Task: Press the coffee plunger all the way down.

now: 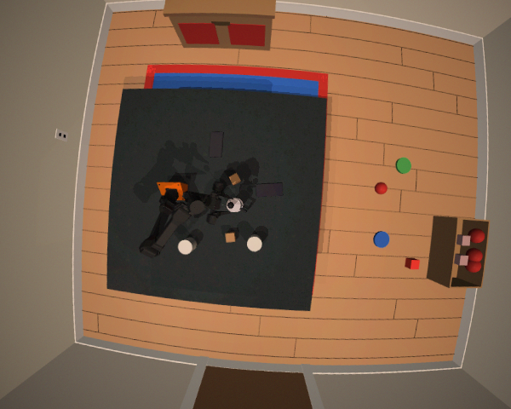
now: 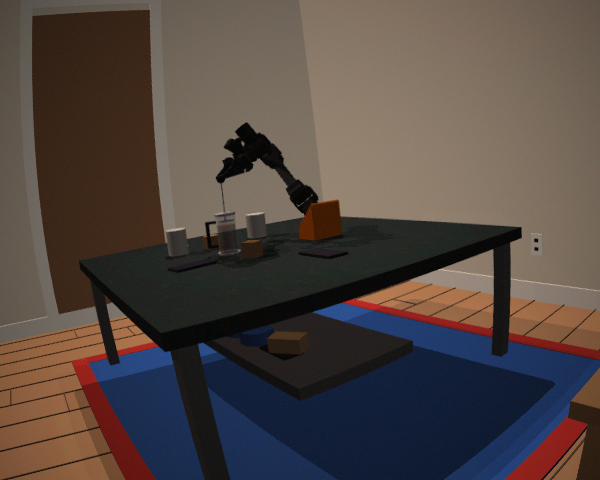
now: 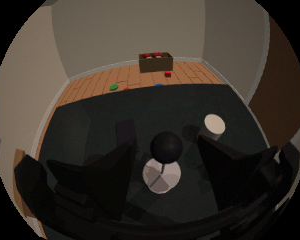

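A: Your hand (image 1: 229, 205) (image 2: 220, 178) (image 3: 168, 140)?
B: Fingers apart, flanking your raised plunger's knob (image 1: 230, 204) (image 3: 166, 147); contact unclear.
A: Press (image 1: 237, 204) (image 2: 227, 241) (image 3: 161, 181)?
B: Upright below it, on your surface (image 1: 158, 277) (image 2: 341, 273) (image 3: 85, 130).
A: Obstacles?
B: You've a wooden block (image 1: 234, 178) (image 2: 251, 249) near one side, another block (image 1: 230, 237) opposite. Farther: dark slab (image 1: 269, 189) (image 2: 192, 265) (image 3: 125, 131), two white cups.
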### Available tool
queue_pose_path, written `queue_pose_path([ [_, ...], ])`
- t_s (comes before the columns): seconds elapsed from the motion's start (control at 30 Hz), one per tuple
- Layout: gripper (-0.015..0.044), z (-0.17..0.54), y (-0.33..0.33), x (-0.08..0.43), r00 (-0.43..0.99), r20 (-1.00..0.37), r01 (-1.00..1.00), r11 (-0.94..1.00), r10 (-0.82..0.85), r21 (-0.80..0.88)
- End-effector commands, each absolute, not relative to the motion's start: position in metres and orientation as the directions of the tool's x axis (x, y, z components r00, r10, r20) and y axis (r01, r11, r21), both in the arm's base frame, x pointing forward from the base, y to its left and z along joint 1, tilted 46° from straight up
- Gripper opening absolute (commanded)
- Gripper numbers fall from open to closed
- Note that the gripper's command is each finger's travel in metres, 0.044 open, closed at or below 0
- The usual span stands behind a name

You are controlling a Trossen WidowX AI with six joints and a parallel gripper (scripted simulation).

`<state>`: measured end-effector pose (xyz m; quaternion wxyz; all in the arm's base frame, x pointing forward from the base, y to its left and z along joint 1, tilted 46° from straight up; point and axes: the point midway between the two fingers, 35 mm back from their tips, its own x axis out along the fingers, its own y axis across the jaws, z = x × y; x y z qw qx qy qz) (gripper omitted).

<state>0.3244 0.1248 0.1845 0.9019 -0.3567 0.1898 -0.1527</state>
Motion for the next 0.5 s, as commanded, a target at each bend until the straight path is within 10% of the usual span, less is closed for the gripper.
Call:
queue_pose_path([
  [0.0, 0.0204, 0.1830, 0.1255, 0.3250, 0.882, -0.236, 0.134, 0.697, -0.408, -0.704],
  [0.47, 0.0127, 0.1823, 0.1250, 0.3252, 0.882, -0.236, 0.134, 0.697, -0.408, -0.704],
])
